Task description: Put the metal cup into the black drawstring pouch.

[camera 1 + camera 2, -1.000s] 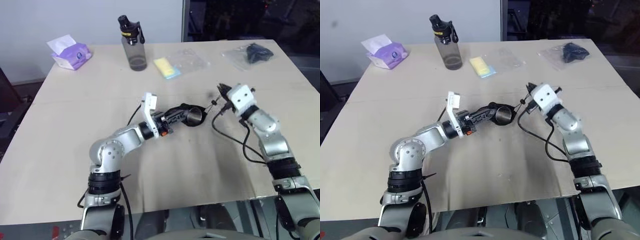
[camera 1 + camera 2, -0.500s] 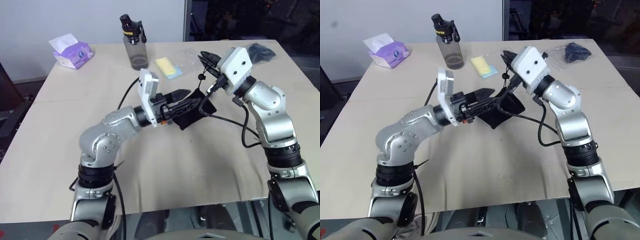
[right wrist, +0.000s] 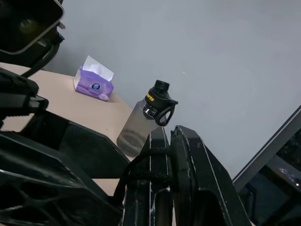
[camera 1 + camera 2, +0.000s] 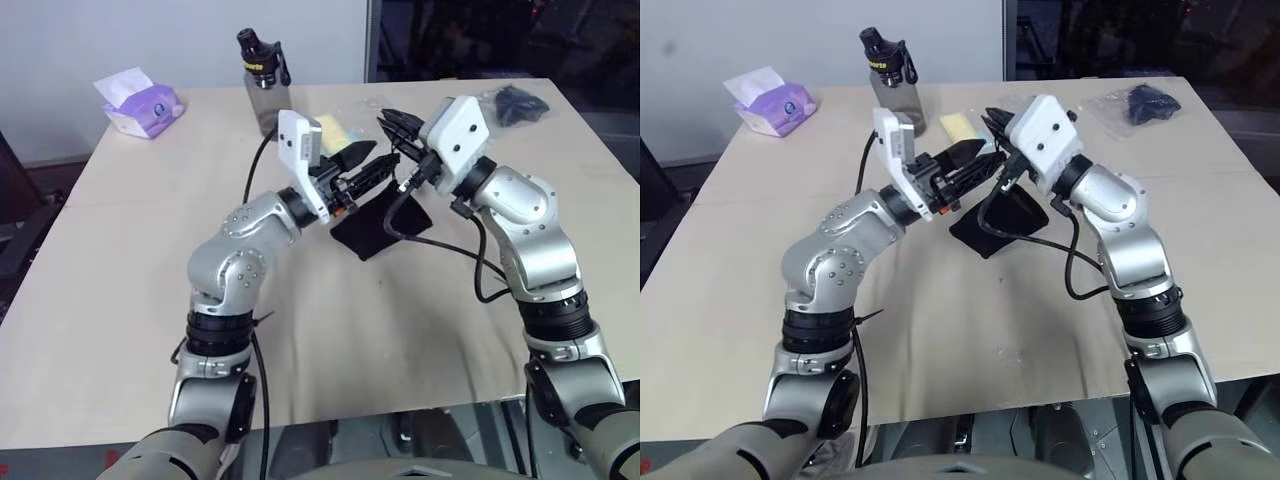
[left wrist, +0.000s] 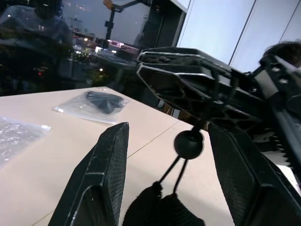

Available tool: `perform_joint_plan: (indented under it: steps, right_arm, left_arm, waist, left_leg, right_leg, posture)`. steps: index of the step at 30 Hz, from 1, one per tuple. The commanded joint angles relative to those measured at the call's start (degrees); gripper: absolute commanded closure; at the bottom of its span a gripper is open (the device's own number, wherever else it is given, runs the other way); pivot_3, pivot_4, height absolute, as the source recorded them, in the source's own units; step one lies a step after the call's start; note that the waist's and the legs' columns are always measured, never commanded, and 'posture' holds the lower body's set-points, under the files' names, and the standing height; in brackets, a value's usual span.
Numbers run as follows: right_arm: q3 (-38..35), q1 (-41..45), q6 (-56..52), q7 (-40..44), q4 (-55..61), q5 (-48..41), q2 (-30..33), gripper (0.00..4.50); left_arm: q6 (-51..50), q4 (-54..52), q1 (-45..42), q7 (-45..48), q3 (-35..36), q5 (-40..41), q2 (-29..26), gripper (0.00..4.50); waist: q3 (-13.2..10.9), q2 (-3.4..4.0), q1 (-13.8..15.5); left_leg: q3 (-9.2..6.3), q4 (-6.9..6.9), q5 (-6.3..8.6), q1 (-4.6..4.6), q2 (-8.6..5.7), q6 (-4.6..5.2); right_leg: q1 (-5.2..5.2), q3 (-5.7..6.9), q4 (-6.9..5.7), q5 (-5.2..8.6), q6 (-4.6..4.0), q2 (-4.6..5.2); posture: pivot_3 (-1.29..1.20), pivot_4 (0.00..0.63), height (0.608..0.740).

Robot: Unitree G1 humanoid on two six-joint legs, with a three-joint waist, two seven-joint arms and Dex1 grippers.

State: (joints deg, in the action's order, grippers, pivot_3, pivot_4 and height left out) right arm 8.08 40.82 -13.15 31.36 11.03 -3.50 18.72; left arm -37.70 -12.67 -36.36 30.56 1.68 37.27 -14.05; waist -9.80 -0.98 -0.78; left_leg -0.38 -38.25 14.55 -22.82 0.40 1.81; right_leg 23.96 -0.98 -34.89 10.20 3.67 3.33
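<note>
Both pincers and black drawstring pouch [image 4: 382,222] higher, nearer water bottle [image 4: 266,86].

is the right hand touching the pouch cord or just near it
Touching. The right wrist view shows the right hand with its fingers shut on the thin cord, and the black drawstring pouch hangs from it in the left eye view.

Both pincers raised, black drawstring pouch [image 4: 380,222] lifted off table
</note>
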Motion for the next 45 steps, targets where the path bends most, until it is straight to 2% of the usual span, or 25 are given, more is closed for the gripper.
perform_joint_plan:
  steps: [1,12,16,18,24,26,30,36,38,40,42,45]
  right_arm:
    - [-0.16,0.87,-0.24,0.04,3.56,-0.76,-0.37,4.5]
    - [0.25,0.4,-1.27,0.43,4.82,-0.6,-0.37,4.5]
    - [0.13,1.41,-2.33,0.32,5.28,-1.04,-0.84,4.5]
    - [0.02,1.68,-2.6,0.41,5.35,-1.21,-0.98,4.5]
    - [-2.15,4.06,-0.93,-1.21,3.3,-1.34,-1.47,4.5]
    - [-5.51,7.96,4.13,-5.95,-0.22,0.04,-2.04,4.5]
    - [-8.59,16.39,23.03,-14.97,-9.83,8.13,1.33,4.5]
    - [-9.12,18.58,28.48,-17.14,-15.76,7.45,0.94,4.5]
    - [-7.76,17.52,28.24,-15.16,-16.13,7.27,1.3,4.5]
    - [-5.44,15.05,28.79,-12.36,-16.29,8.33,2.41,4.5]
    - [-5.09,13.26,28.4,-11.33,-16.13,7.86,2.49,4.5]
    - [-5.3,12.11,27.53,-9.4,-15.38,6.93,3.27,4.5]
  left_arm:
    - [0.96,-1.5,-1.17,1.74,-0.66,0.37,-0.23,1.79]
    - [1.18,-1.09,-1.43,2.35,-0.91,0.26,0.47,1.79]
    - [1.89,-0.93,-0.87,3.26,-2.07,-0.82,0.23,3.63]
    - [2.05,-0.93,-0.71,3.24,-2.4,-1.13,0.36,4.34]
    - [1.9,-0.74,1.15,3.07,-4.23,-4.0,-0.78,4.33]
    - [2.44,-0.15,2.07,2.68,-5.21,-5.78,-0.83,4.33]
    - [4.8,3.07,4.29,1.85,-10.97,-14.86,-3.9,4.33]
    - [6.65,3.97,5.25,2.06,-10.38,-15.13,-2.58,4.33]
    - [4.69,2.95,5.68,2.97,-9.06,-12.41,-2.07,3.29]
    - [5.64,2.61,5.89,1.11,-7.86,-12.96,-1.2,2.56]
    - [5.2,1.12,6.63,1.76,-6.7,-11.11,-0.81,1.57]
    - [-1.33,-3.62,9.13,4.54,-2.85,-2.98,-2.59,1.57]
  waist:
    - [0.0,0.0,0.0]
    - [0.0,0.0,0.0]
    - [0.0,0.0,-0.01]
    - [0.0,0.0,-0.01]
    - [0.0,0.01,-0.02]
    - [-0.02,0.03,-0.1]
    - [-0.04,0.05,0.1]
    - [-0.05,0.06,-0.04]
    - [-0.05,0.06,-0.04]
    - [-0.05,0.06,-0.08]
    - [-0.05,0.06,-0.07]
    - [-0.05,0.06,-0.17]
  left_leg:
    - [0.0,0.0,0.0,0.0,0.0,0.0]
    - [-0.01,0.0,0.0,0.0,0.0,0.0]
    - [-0.01,0.0,0.0,0.0,0.0,0.0]
    - [-0.02,0.01,0.0,0.0,0.0,0.0]
    - [-0.01,0.0,0.0,0.0,0.0,0.0]
    - [0.0,0.0,0.0,0.0,0.0,0.0]
    - [0.04,0.04,0.0,-0.02,-0.01,0.0]
    - [0.13,0.09,0.0,-0.08,0.0,0.0]
    - [0.14,0.1,0.0,-0.12,0.01,0.0]
    - [0.14,0.14,0.0,-0.1,0.01,0.0]
    - [0.1,0.15,0.0,-0.11,0.02,0.0]
    - [0.11,0.15,0.0,-0.11,0.03,0.0]
  right_leg:
    - [0.0,0.0,0.0,0.0,0.0,0.0]
    - [0.0,0.01,-0.01,-0.01,0.02,0.0]
    - [0.0,0.01,0.0,-0.01,0.02,0.0]
    - [0.0,0.01,0.0,-0.01,0.02,0.0]
    - [0.0,0.01,-0.01,0.0,0.01,0.0]
    - [0.01,0.0,-0.01,0.0,0.01,0.0]
    - [0.07,-0.02,-0.01,0.0,0.01,0.0]
    - [0.14,-0.09,0.04,-0.02,0.03,0.0]
    - [0.21,-0.11,0.01,-0.03,0.05,0.01]
    - [0.21,-0.11,0.0,-0.03,0.05,0.01]
    - [0.21,-0.08,0.01,-0.03,0.05,0.01]
    - [0.21,-0.07,-0.02,-0.03,0.05,0.01]
  posture:
    - [0.0,0.15,0.74]
    - [0.0,0.15,0.74]
    - [0.0,0.15,0.74]
    - [0.0,0.15,0.74]
    - [0.0,0.15,0.74]
    - [0.0,0.15,0.74]
    - [0.0,0.15,0.74]
    - [0.0,0.15,0.74]
    - [0.0,0.15,0.74]
    - [0.0,0.15,0.74]
    - [0.0,0.15,0.74]
    - [0.0,0.15,0.74]
